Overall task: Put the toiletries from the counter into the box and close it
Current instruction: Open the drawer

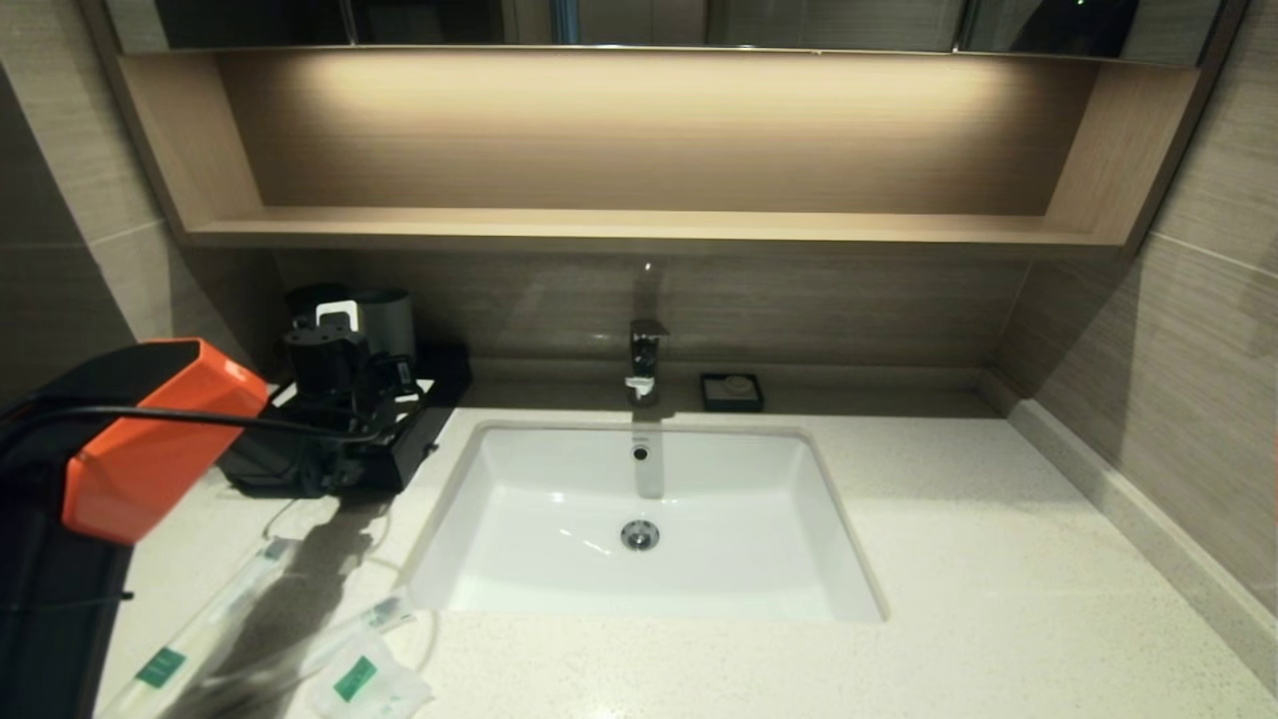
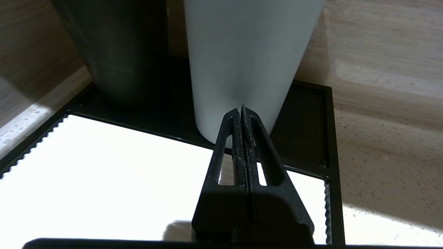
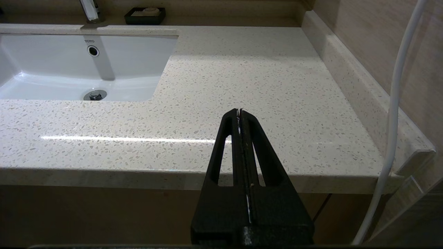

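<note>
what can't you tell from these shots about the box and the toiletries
- Box, head view: the left gripper and arm cover its front, so whether the drawer is open is hidden.
- Toiletries, head view: cut off by the bottom edge, partly shadowed; labels too small to read.
- Cups, left wrist view: tops cut off.

Glossy speckled stone counter (image 1: 998, 559), matt black, perhaps plastic, box (image 1: 399, 454).
</note>
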`<state>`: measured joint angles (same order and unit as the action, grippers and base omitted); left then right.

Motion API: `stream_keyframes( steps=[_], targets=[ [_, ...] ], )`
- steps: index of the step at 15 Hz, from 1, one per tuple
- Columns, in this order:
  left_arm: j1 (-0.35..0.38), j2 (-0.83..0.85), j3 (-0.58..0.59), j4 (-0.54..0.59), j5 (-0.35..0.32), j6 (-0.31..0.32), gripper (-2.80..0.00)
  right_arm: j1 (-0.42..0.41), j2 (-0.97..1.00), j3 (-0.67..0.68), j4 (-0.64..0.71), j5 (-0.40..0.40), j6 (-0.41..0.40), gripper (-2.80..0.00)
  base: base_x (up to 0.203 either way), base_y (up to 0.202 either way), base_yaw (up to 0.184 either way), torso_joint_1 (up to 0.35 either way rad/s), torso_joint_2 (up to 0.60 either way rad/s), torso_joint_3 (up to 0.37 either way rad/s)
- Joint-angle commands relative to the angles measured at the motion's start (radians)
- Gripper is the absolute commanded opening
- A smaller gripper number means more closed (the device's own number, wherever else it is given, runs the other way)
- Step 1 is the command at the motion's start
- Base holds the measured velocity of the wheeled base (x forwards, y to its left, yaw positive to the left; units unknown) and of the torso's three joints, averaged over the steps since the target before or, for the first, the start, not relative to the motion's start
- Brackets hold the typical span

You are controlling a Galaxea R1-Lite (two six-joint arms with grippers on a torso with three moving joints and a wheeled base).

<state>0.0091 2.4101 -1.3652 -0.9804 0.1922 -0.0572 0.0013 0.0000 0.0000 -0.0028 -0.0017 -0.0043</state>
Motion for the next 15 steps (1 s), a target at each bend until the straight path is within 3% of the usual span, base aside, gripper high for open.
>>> stream_keyframes(
  steps=[1,15],
  targets=[
    [0.002,0.027,-0.015,-0.007,0.001,-0.001,-2.80,0.000,-0.002,0.002,0.000,0.000,0.000,-2.80,0.000,0.000,0.000,0.000,0.00,0.000],
    [0.000,0.058,-0.078,-0.006,0.003,-0.006,-2.80,0.000,-0.002,0.002,0.000,0.000,0.000,-2.80,0.000,0.000,0.000,0.000,0.00,0.000]
  ],
)
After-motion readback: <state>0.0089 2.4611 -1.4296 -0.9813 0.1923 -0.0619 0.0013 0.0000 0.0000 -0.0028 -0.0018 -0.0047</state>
